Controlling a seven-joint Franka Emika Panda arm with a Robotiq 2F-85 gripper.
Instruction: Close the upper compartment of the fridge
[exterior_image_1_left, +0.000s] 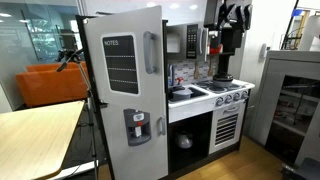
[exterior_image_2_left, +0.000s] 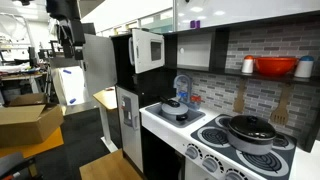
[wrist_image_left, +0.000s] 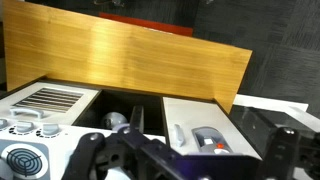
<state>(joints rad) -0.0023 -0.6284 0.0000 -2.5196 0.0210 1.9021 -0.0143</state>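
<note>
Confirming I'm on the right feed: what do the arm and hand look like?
The hand is black, with two jointed, linkage-style fingers. In an exterior view the arm looks dark at its wrist end; cables and markings are too small to tell.

Seeing brown wood-plank floor (exterior_image_1_left: 248, 162) under whole kitchen set. Tall light-grey toy fridge (exterior_image_1_left: 125, 95) stands on it. White stove-and-oven unit (exterior_image_1_left: 215, 118) stands touching fridge side. Grey glass-fronted cabinet (exterior_image_1_left: 290, 100) on floor just beside stove unit. Orange sofa (exterior_image_1_left: 55, 85) on floor in bkgd. Brown cardboard box (exterior_image_2_left: 25, 122) sits on darker floor, well apart from fridge. Pale wooden table (exterior_image_1_left: 35, 135) in fgnd.
</note>
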